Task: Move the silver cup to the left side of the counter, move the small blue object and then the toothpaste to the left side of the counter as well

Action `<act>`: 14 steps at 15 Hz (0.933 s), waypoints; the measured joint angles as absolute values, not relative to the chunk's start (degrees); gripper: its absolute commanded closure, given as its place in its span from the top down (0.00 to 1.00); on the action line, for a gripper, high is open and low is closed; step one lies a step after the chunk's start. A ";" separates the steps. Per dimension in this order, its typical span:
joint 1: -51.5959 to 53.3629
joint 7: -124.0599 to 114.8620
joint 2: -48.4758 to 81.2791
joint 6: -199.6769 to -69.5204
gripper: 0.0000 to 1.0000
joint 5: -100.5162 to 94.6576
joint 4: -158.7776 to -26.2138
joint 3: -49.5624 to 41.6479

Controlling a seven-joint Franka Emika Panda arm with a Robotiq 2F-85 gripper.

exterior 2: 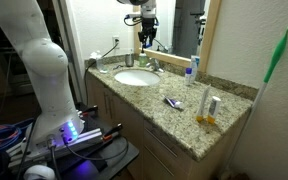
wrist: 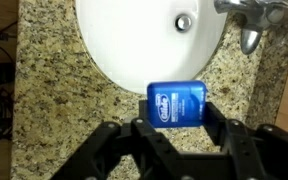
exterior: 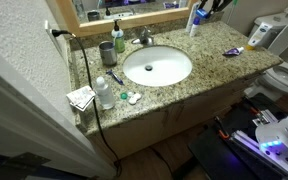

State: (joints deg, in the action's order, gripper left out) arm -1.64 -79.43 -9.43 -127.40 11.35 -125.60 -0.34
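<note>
Work is now on the small blue object (wrist: 176, 103) (a little blue box with white writing). The claw (wrist: 176, 120) pinches it from both sides, at its 9 o'clock and its 3 o'clock, so it cannot slip out while it is carried. In the wrist view the box hangs over the speckled tabletop (wrist: 54, 90), right by the rim of the white sink (wrist: 134, 40). The sink lies at 12 o'clock, with the faucet (wrist: 249, 38) at 1 o'clock. I think the box is lifted and not resting, because in an exterior view the claw (exterior 2: 144, 35) hangs high above the tabletop near the sink.

The arm (exterior 2: 34, 60) rises tall on the near side and goes out of the picture. The claw comes down from the top and points straight down.

The silver cup (exterior: 106, 52) stands at 10 o'clock from the sink, beside the green soap bottle (exterior: 119, 42), so its move looks done. The toothpaste (exterior: 232, 51) lies flat at 2 o'clock from the sink, well apart from the cup. I think it waits for its turn.
</note>
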 measured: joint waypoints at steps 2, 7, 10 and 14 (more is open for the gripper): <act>-0.04 -77.83 -8.97 -126.23 0.31 11.29 -125.81 1.85; 8.26 -77.87 -7.54 -126.10 0.56 11.38 -126.37 11.15; 10.18 -77.38 -7.03 -126.10 0.31 11.40 -125.97 12.43; 10.67 -77.19 -5.61 -125.32 0.31 9.33 -125.88 13.19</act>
